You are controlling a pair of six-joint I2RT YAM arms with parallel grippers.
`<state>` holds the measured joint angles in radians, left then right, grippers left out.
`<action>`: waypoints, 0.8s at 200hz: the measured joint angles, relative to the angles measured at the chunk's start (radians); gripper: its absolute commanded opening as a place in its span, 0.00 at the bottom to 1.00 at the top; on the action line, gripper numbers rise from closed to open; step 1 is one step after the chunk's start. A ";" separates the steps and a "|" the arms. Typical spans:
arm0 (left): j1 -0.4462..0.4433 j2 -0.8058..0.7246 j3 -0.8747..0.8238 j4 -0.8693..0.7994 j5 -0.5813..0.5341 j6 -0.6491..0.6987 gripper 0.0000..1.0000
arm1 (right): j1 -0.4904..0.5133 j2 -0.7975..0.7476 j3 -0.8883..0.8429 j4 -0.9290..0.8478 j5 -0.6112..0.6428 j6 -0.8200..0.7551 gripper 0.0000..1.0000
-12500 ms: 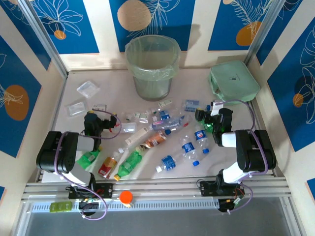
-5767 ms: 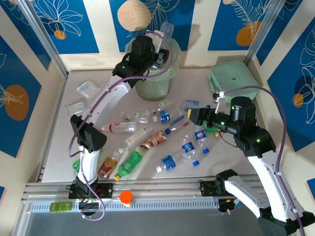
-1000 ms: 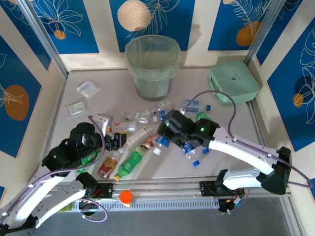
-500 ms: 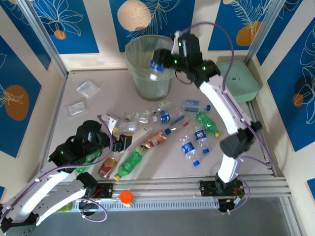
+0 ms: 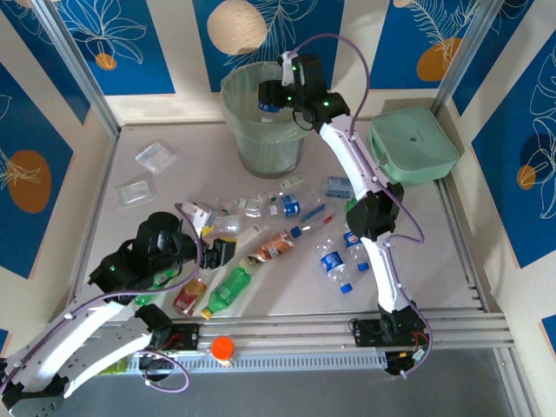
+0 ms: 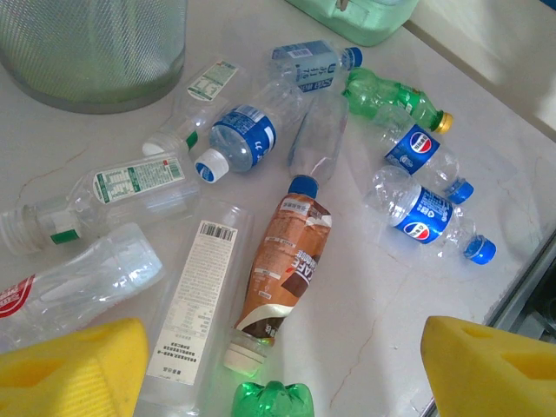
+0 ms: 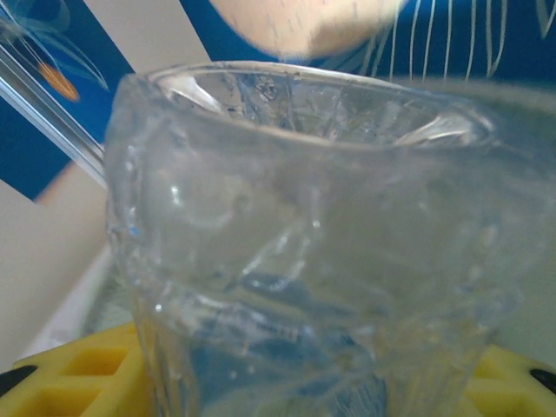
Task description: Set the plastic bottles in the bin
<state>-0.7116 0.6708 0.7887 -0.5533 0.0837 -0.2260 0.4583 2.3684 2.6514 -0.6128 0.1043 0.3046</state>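
Early-to-mid stage, by the look of it. Has one clear blue-label bottle (image 7: 295,226) in right gripper (image 5: 278,92), jaws opening around its body, yellow pads (image 7: 69,382) either side, base toward wrist cam. Hangs it above mouth of bin (image 5: 269,148) at far centre of table (image 5: 200,143). Judging drop as imminent, not yet done. Can't tell contents of bin through liner & translucent wall.

Leaves most of the job: approx a dozen bottles lying on their sides between bin & arm bases. Incl.:
- brown bottle (image 6: 282,269)
- two blue-capped bottles (image 6: 426,213)
- green bottle (image 6: 391,91) toward mint box (image 5: 413,143)
- clear barcode-label bottle (image 6: 195,313)
- blue-banded bottle (image 6: 243,139), closer to bin wall
- red-label bottle (image 5: 187,295)
- second green bottle (image 5: 230,287), nearest left arm

Has left gripper (image 6: 282,365) raised over near-left part of the pile, jaws wide, nothing between. Prob lining up next pick, w/ brown or barcode-label bottle closest under it.

Re looks: thin, light plastic, some crumpled, seemingly empty, caps on many. Expect denting under squeeze & rolling on table. Skip flat clear trays (image 5: 155,156) at far left, not bottles.
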 measured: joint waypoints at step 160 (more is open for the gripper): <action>0.000 -0.002 -0.003 0.000 0.002 0.000 0.84 | 0.022 0.122 0.114 0.023 0.044 -0.092 0.77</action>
<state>-0.7116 0.6689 0.7860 -0.5533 0.0856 -0.2256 0.4805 2.4908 2.7651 -0.5903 0.1486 0.2127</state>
